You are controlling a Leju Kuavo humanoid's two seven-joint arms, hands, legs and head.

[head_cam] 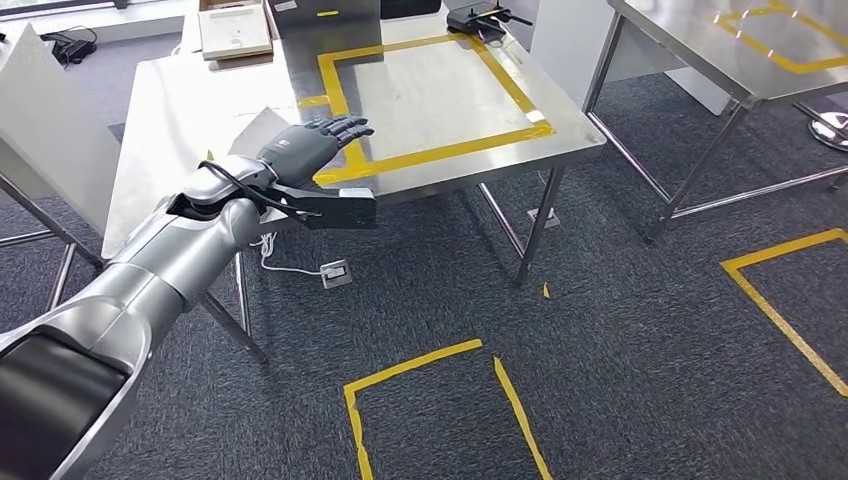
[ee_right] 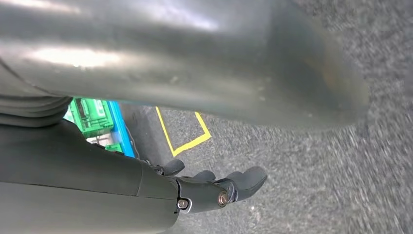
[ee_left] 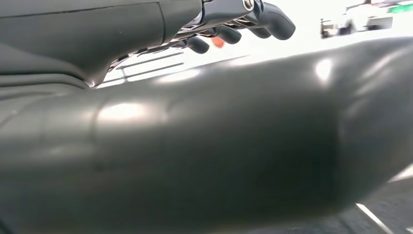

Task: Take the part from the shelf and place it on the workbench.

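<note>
a: the robot's left hand point(head_cam: 312, 142) hovers flat over the steel tabletop point(head_cam: 180, 120), fingers point(head_cam: 345, 127) spread, holding nothing, just beside the yellow tape square point(head_cam: 430, 155).

b: and the part?

a: can't be made out. neither can a shelf.

b: the right hand point(ee_right: 214, 187)?

a: hanging over grey carpet point(ee_right: 316, 170), fingers loosely apart, empty.

b: the risk?

a: likely a sweep of that low arm clipping the tabletop's edge, or nudging the cardboard box point(head_cam: 235, 30) at the far side.

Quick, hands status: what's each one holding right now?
Left hand: open, fingers stretched flat over the workbench, holding nothing.
Right hand: hangs over the carpet, empty, fingers loosely apart.
</note>
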